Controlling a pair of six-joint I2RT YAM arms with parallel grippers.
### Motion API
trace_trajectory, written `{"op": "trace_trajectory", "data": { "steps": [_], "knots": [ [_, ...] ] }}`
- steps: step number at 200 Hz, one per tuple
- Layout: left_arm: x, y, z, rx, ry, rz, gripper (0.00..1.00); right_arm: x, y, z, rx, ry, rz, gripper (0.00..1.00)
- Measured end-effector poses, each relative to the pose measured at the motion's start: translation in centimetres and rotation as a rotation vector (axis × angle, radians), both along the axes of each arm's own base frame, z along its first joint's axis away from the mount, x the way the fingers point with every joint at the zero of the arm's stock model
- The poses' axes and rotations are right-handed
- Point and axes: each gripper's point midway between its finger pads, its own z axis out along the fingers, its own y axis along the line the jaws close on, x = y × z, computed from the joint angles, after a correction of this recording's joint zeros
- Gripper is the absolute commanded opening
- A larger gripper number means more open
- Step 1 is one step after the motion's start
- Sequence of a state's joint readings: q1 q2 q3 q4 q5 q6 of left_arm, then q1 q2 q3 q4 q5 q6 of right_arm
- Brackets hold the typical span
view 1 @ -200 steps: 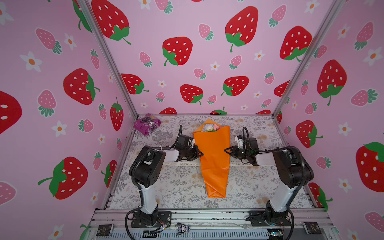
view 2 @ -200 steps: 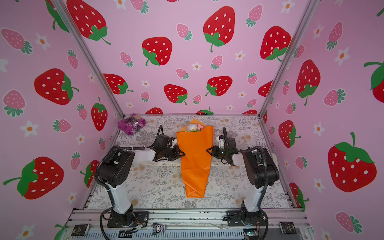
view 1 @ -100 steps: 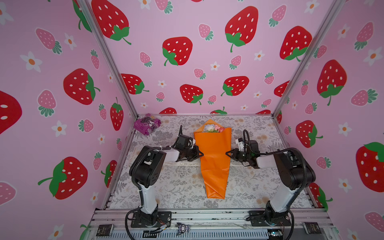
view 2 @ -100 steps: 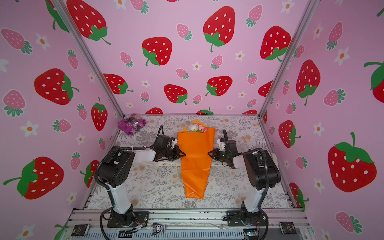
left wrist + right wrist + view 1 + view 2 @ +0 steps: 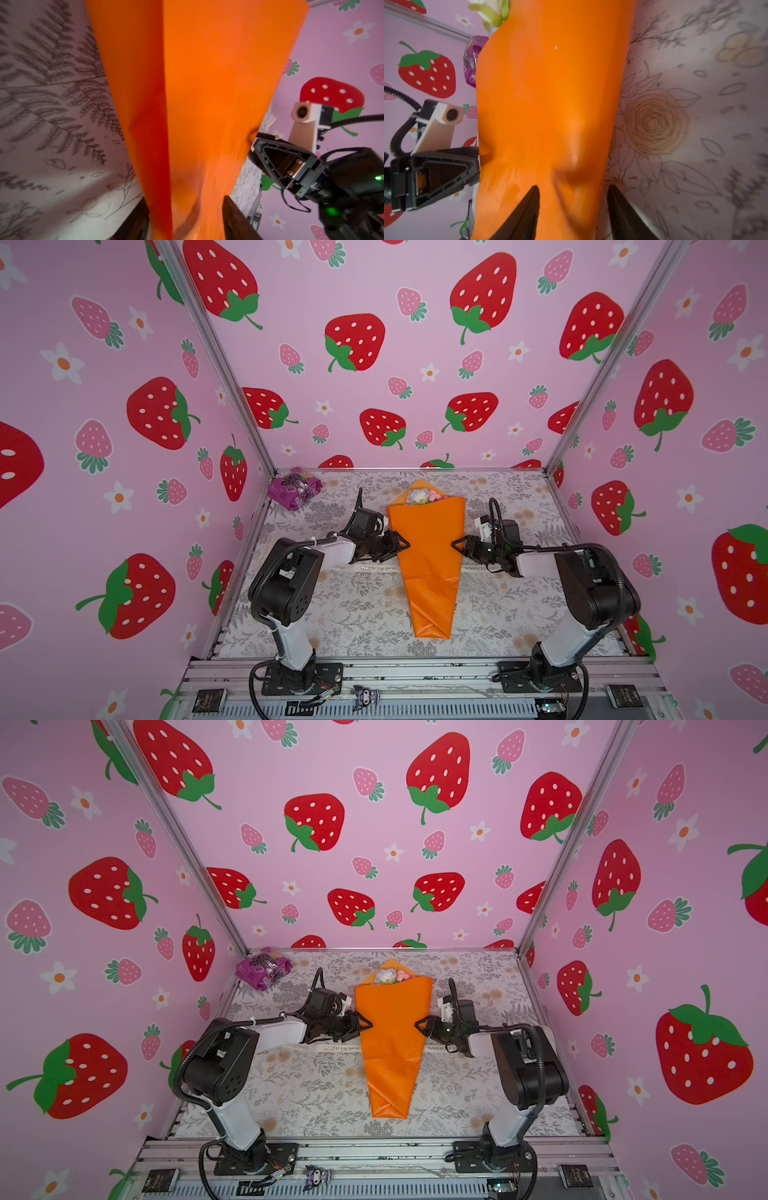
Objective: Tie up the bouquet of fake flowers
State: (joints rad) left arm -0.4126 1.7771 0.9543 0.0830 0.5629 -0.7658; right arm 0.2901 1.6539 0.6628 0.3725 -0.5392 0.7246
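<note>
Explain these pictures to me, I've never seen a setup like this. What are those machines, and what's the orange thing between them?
Those are two robot arms bolted at the table's near edge, each ending in a two-fingered gripper. Two pictures look down on the whole scene from above. The other two come from cameras on the arms' wrists, so they are close-ups. On the flower-patterned table lies a bouquet of fake flowers wrapped in orange paper. A white ribbon runs under it, and a purple packet sits in the far left corner. The left gripper and right gripper are open, each straddling an edge of the paper. Neither is clamped on it.
</note>
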Motion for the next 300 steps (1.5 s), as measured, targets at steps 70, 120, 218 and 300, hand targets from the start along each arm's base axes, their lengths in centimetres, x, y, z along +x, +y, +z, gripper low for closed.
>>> {"op": "trace_trajectory", "data": {
  "steps": [70, 120, 218, 300],
  "knots": [
    [-2.3, 5.6, 2.5, 0.172, -0.074, 0.114, 0.83, 1.1, -10.5, 5.2, -0.301, -0.129, -0.389, 0.81],
    [-2.3, 15.8, 5.1, 0.323, -0.1, 0.393, 0.82, -1.3, -20.6, 5.2, -0.44, -0.101, -0.693, 0.76],
    [-6.7, 31.5, -1.7, 0.512, 0.312, 0.793, 0.77, -3.4, -24.9, 2.3, -0.517, 0.03, -0.755, 0.67],
    [-4.5, 28.8, -4.5, 0.399, 0.398, 0.732, 0.63, -3.4, -26.4, 0.6, -0.586, 0.108, -0.736, 0.69]
  ]
}}
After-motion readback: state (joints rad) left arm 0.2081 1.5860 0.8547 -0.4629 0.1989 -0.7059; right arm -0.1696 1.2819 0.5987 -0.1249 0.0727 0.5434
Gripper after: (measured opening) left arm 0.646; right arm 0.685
